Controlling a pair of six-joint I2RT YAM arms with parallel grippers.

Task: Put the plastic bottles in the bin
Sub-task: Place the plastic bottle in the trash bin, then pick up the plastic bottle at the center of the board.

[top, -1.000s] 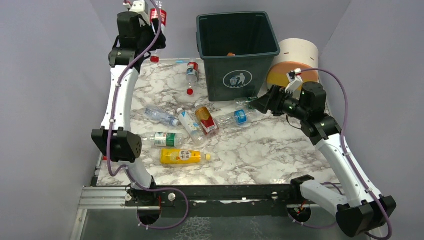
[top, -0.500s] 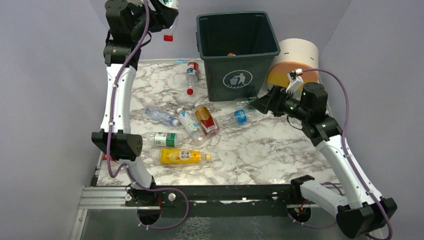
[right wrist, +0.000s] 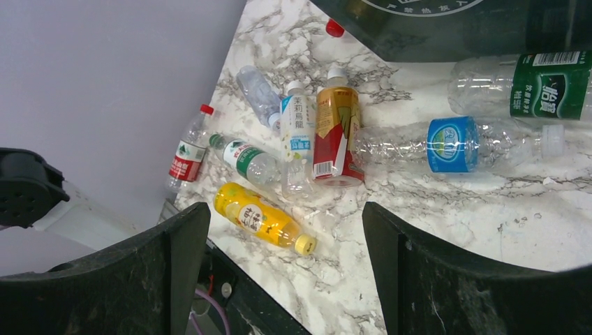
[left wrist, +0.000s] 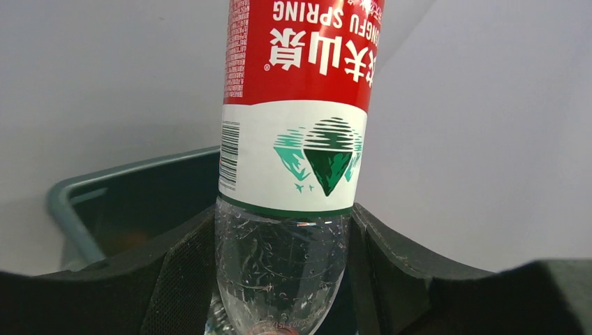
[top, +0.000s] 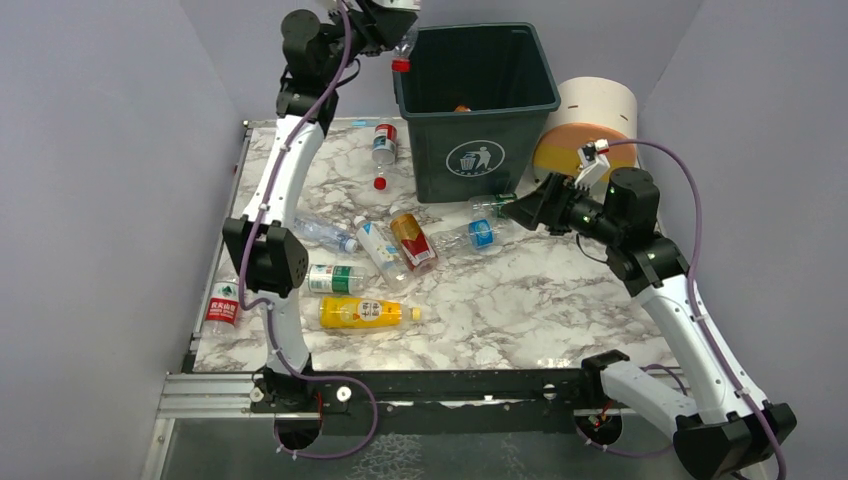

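My left gripper (top: 388, 22) is raised at the back and shut on a clear bottle with a red label (top: 403, 48), red cap down, beside the left rim of the dark green bin (top: 478, 152). In the left wrist view the fingers clamp this bottle (left wrist: 293, 139) with the bin's rim (left wrist: 105, 185) behind it. My right gripper (top: 515, 210) is open and empty, well above the table by the bin's front right corner, near a green-labelled bottle (right wrist: 537, 87) and a blue-labelled one (right wrist: 454, 144). Its fingers (right wrist: 419, 279) frame the table and a yellow-orange bottle (right wrist: 262, 218).
Several bottles lie on the marble: a yellow-orange one (top: 365, 313), a green-labelled one (top: 330, 278), a red-and-gold one (top: 413, 240), a red-labelled one (top: 384, 142) left of the bin, and another (top: 221, 303) at the left edge. A cream-and-orange cylinder (top: 590, 125) stands right of the bin.
My left arm has swung right with the bottle, from the far left corner to the bin's left rim. The right arm has hardly moved.
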